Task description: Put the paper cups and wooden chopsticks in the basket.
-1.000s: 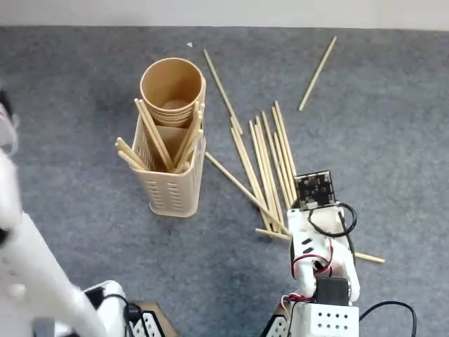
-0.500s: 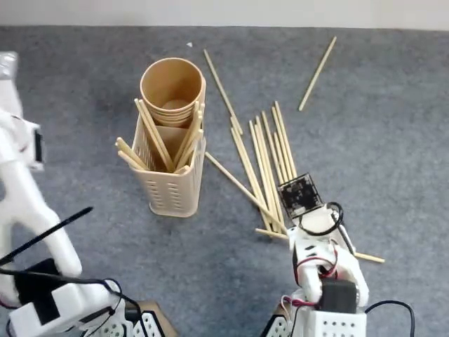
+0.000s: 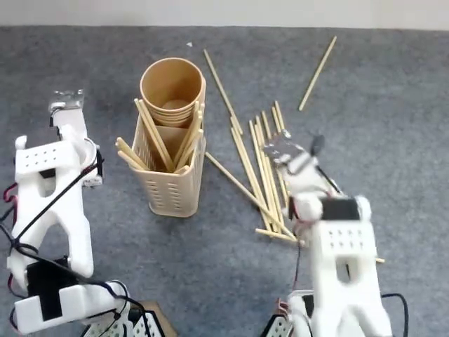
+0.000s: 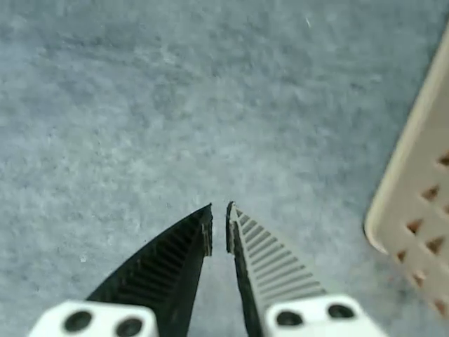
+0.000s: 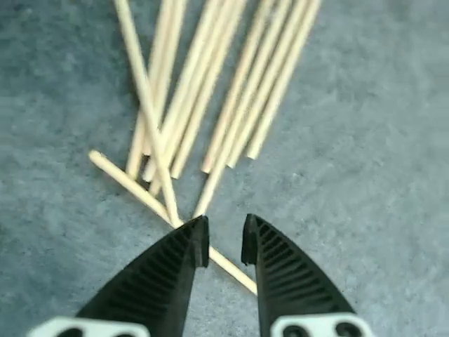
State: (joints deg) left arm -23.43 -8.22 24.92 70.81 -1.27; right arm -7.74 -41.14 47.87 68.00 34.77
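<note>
We see a bench (image 3: 393, 126) covered in grey, felt-like cloth. A basket (image 3: 172, 193) stands on it. Loose chopsticks (image 3: 256, 154) lie scattered beside the basket.

the surface (image 3: 393, 140) is grey cloth, like felt or short carpet, matt and slightly fuzzy. the chopsticks (image 3: 261, 163) are pale bare wood, smooth and without shine. the paper cups (image 3: 172, 84) are tan paper, matt, with rolled rims. the basket (image 3: 172, 193) is cream plastic, smooth with a faint sheen, its walls pierced by slots. the left arm (image 3: 49, 189) and right arm (image 3: 344, 246) wear white matt plastic shells. the left gripper (image 4: 219, 228) has one black and one pale plastic finger, both ridged; the right gripper (image 5: 224, 242) has ridged black plastic fingers.
</note>
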